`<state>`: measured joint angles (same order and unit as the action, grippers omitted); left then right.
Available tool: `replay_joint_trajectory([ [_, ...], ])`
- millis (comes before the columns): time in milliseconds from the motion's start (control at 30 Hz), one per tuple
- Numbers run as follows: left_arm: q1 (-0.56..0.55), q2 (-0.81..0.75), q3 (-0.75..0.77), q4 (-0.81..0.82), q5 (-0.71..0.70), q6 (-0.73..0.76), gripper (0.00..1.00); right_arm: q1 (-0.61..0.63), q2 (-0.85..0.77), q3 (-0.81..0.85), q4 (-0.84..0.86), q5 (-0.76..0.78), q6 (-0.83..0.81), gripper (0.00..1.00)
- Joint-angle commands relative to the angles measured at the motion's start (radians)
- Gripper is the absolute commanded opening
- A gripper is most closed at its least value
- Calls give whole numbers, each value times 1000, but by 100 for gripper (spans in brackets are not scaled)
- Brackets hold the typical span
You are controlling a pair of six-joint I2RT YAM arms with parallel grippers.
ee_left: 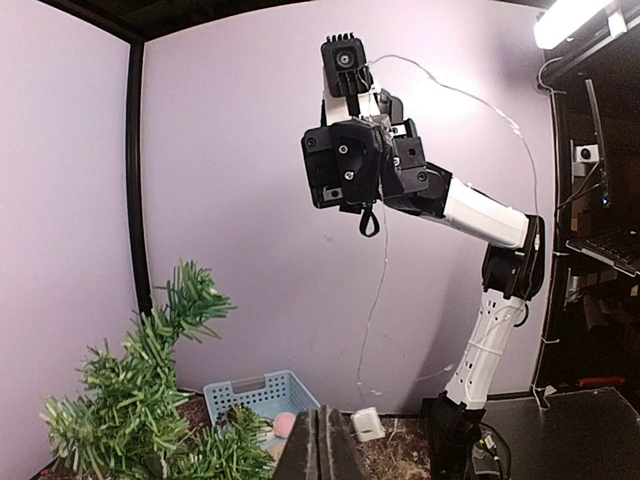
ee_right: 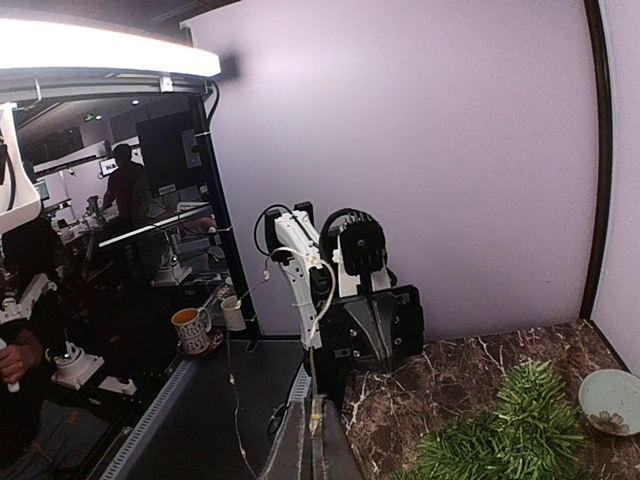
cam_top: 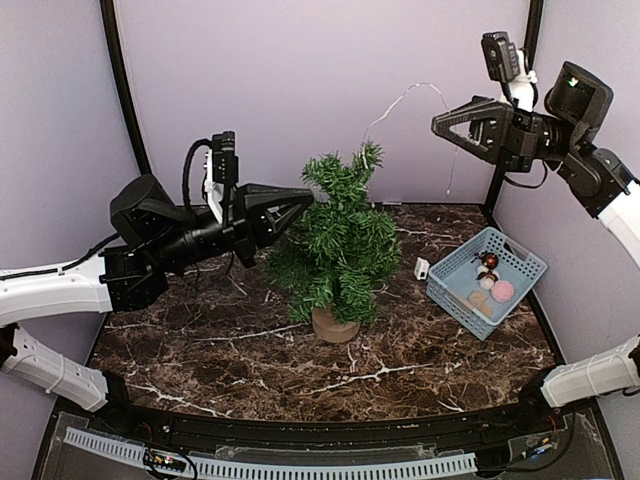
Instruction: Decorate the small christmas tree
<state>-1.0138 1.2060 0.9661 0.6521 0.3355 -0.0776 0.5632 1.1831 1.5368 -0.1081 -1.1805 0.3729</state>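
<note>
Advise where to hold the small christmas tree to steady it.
Likely the wooden stump, low from the near side: it's round, rigid-looking and bare there, while bristly branches of the small christmas tree overhang it and would flex.

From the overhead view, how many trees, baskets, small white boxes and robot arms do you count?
small christmas tree: 1
blue basket: 1
small white box: 1
robot arms: 2 (left arm, right arm)
Total: 5

Near the right edge of my dark marble surface sits a blue slotted basket holding a pink ball and a brown ornament. A small white box lies just beside its left corner.
</note>
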Motion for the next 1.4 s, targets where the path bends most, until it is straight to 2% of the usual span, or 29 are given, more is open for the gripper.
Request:
replay_joint_trajectory([
  [0,-1,-23,-51,-37,-60,17,0,7,-20,-23,-30,78,-57,0],
  [200,32,-27,-81,-10,-82,-19,0,7,-8,-4,-59,121,-96,0],
  [367,65,-9,-32,-17,-74,-17,0,7,0,34,-94,156,-146,0],
  [733,200,45,22,-4,-126,-84,0,7,3,77,-131,353,-218,0],
  [1000,223,80,-12,-16,-144,-128,0,6,8,52,-201,484,-266,0],
  [1167,226,57,-52,-16,-126,-159,0,6,1,25,-206,501,-271,0],
  [1233,230,43,-58,-31,-125,-166,4,6,1,21,-209,502,-273,0],
  [1300,236,28,-59,-53,-122,-179,19,6,1,17,-210,502,-273,0],
  [1333,237,22,-59,-60,-117,-182,31,6,1,17,-211,501,-273,0],
  [1367,239,8,-60,-77,-116,-188,37,6,2,17,-212,501,-274,0],
])
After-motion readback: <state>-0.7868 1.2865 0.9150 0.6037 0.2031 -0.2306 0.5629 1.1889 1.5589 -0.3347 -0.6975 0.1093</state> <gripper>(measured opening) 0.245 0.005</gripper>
